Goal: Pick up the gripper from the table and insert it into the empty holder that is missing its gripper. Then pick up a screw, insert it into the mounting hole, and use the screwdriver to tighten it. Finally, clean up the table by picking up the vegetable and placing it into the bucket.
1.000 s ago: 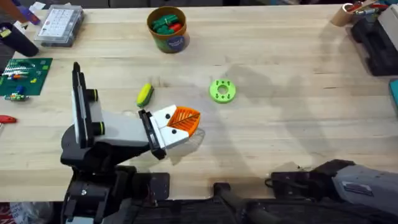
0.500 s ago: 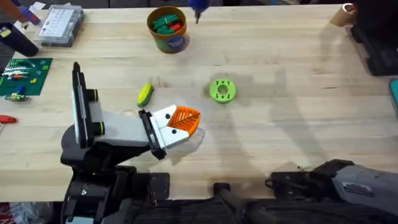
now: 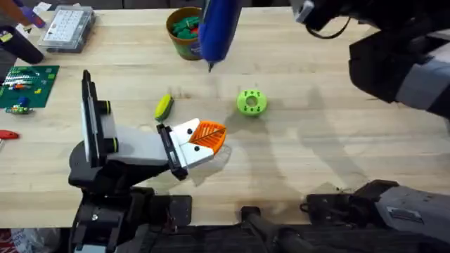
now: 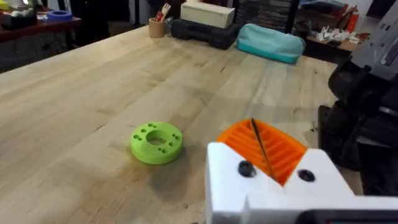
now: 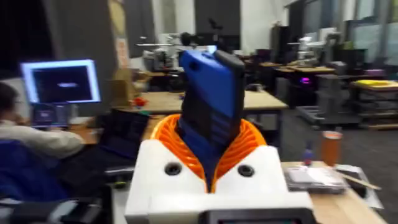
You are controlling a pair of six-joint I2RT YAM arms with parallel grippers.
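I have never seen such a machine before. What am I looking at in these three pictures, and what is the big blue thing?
This is a robot with two arms at a wooden table. One picture is taken from above the table. The other two come from small cameras mounted on each arm's wrist, so each shows that arm's own white fingers with orange pads.

The left gripper rests low over the table, its pads pressed together with nothing between them. In its wrist view a lime-green disc with holes lies just ahead.

The blue thing is the screwdriver, a power tool with a thin metal bit. The right gripper is closed on it and holds it up in the air, close under the top camera.

Also on the table: the vegetable, a small yellow and green toy, and the bucket at the far side with toy pieces inside.
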